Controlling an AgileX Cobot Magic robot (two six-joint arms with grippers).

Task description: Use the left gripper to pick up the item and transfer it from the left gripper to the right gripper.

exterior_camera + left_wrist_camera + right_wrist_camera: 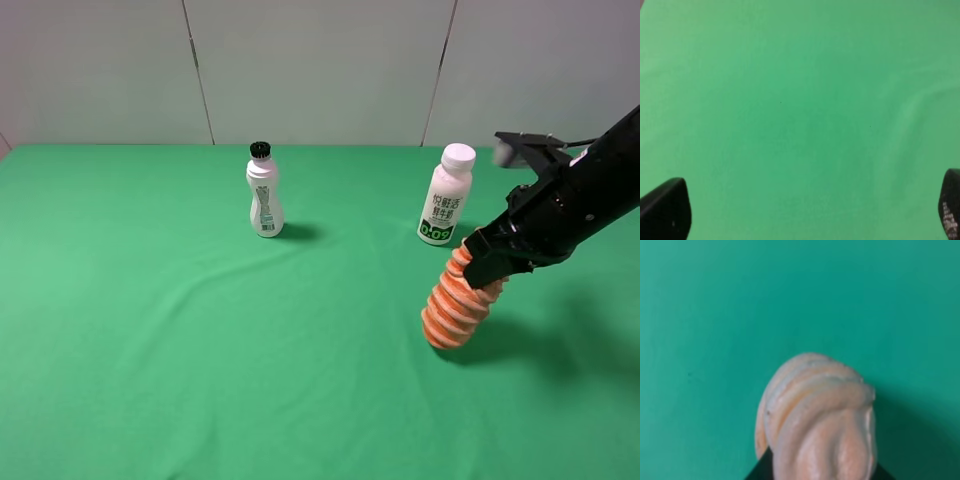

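Jaws of the right gripper point(492, 268) clamp the upper end of the tilted item point(458, 300). Jaws of the left gripper point(807, 207) stand wide apart and empty, with only their tips visible.

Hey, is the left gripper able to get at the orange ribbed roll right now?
Probably not: the right gripper grips the orange ribbed roll, and the left gripper faces only green cloth.
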